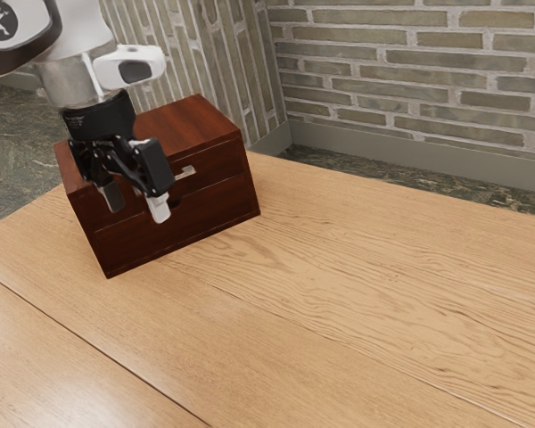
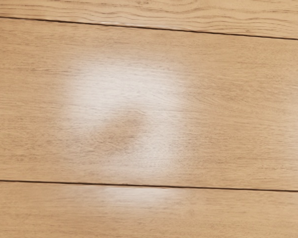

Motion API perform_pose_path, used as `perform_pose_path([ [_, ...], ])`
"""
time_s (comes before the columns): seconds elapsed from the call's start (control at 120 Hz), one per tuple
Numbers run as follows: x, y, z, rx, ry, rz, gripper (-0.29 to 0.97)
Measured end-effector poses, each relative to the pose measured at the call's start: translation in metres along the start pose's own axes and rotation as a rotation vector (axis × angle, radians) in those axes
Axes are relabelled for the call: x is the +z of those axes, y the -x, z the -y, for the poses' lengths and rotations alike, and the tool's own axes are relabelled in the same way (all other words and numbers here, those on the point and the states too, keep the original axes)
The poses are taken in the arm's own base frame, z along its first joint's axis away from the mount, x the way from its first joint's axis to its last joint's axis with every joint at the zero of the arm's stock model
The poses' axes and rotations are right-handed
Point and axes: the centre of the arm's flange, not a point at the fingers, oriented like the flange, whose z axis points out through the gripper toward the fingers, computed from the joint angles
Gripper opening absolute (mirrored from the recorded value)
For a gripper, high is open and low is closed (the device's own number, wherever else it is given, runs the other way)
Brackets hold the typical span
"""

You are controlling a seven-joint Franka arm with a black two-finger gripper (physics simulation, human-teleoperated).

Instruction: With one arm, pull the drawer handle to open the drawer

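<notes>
Mostly, a broad wooden table [image 1: 357, 294] of long light planks takes up the exterior view, with a brick wall [image 1: 410, 62] behind it and a dark stone floor [image 1: 9, 169] past its far edge. Near that far edge, on the exterior view's left, stands a dark reddish-brown wooden box [image 1: 205, 120], resting flat on the tabletop. A seam runs across its front at mid-height, and the drawer [image 1: 216, 160] above that seam sits flush with the rest of the front, so it looks shut. The white and grey arm [image 1: 71, 71] comes down from the upper left in front of the box. Its black gripper [image 1: 139, 209] hangs before the box's front with the jaws spread wide apart and nothing between them. The pale handle [image 1: 185, 171] is a long bar on the drawer front, partly hidden behind the gripper, with its right end showing just to the exterior view's right of the nearer of the two fingers [image 1: 160, 207]. Whether that finger touches the handle cannot be told. From the wrist camera, bare table [image 2: 213, 99] planks lie under the hand, crossed by two thin dark seams, with a pale patch of glare [image 2: 124, 124] that is darker at its centre.
</notes>
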Motion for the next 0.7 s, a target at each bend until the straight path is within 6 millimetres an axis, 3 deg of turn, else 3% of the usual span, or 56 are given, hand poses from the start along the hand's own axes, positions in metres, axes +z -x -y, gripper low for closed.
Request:
perform_pose_path([
  [0.15, -0.005, -0.011, -0.005, 0.012, -0.007, -0.076, 0.64],
  [0.308, 0.007, -0.031, 0.008, -0.014, -0.034, -0.076, 0.65],
  [0.392, 0.001, -0.037, 0.010, -0.019, -0.047, -0.095, 0.65],
  [0.533, 0.023, -0.086, 0.030, -0.079, -0.159, -0.067, 0.65],
  [0.633, 0.042, -0.108, 0.015, -0.056, -0.320, -0.039, 0.65],
  [0.7, 0.056, -0.130, 0.017, -0.064, -0.417, -0.027, 0.65],
])
